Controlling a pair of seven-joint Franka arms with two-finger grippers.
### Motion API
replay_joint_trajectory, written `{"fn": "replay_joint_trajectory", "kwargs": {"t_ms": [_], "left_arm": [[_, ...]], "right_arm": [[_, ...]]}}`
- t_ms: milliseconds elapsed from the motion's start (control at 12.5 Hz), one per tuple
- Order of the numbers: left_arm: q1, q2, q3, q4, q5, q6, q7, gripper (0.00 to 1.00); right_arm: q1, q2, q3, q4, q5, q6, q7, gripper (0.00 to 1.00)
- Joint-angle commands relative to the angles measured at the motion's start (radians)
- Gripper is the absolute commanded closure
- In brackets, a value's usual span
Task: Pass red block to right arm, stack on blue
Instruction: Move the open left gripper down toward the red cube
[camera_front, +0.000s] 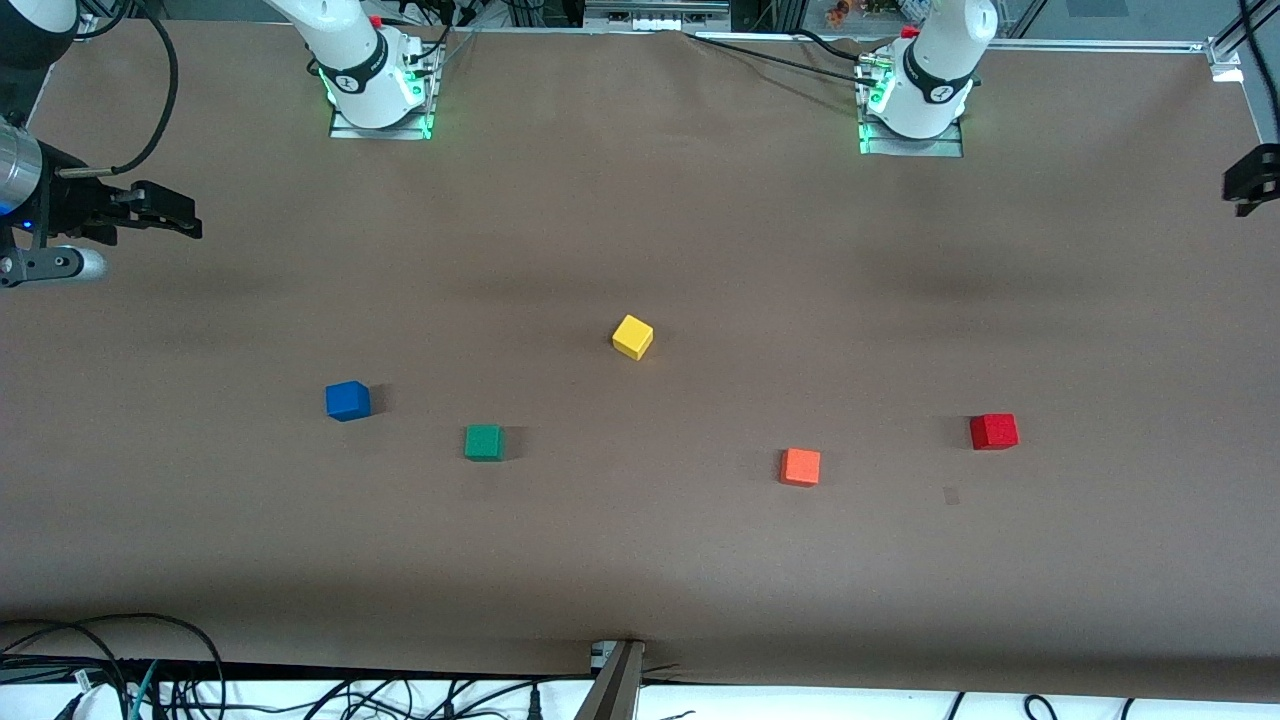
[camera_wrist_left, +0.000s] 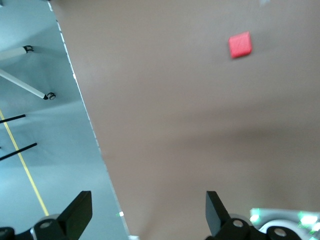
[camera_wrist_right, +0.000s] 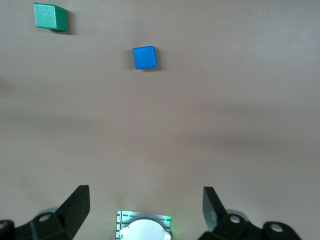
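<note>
The red block (camera_front: 993, 431) sits on the brown table toward the left arm's end and also shows in the left wrist view (camera_wrist_left: 240, 45). The blue block (camera_front: 347, 400) sits toward the right arm's end and also shows in the right wrist view (camera_wrist_right: 144, 57). My left gripper (camera_front: 1250, 182) hangs over the table's edge at its own end, open and empty (camera_wrist_left: 148, 205), well apart from the red block. My right gripper (camera_front: 185, 220) hangs over its end of the table, open and empty (camera_wrist_right: 145, 200), well apart from the blue block.
A green cube (camera_front: 484, 442) lies beside the blue block, nearer the camera. A yellow cube (camera_front: 632, 336) sits mid-table. An orange cube (camera_front: 800, 467) lies beside the red block. The arm bases (camera_front: 378, 95) (camera_front: 912, 105) stand at the table's top edge. Cables run along the front edge.
</note>
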Motion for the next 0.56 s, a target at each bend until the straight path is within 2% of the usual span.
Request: {"fn": "replay_joint_trajectory", "kwargs": {"t_ms": [0,240,481], "left_arm": [[0.096,0.1,0.01,0.064,0.019,0.046,0.27,0.0],[0.181,0.227,0.01,0.144,0.016,0.09,0.49,0.0],[0.236,0.295,0.008,0.158,0.002,0.184,0.651,0.0]], "right_arm": [[-0.015,0.002,0.009,0.011,0.015,-0.004,-0.006,0.0],[-0.015,0.002,0.009,0.011,0.015,-0.004,-0.007,0.0],[-0.015,0.002,0.009,0.011,0.015,-0.004,-0.006,0.0]]}}
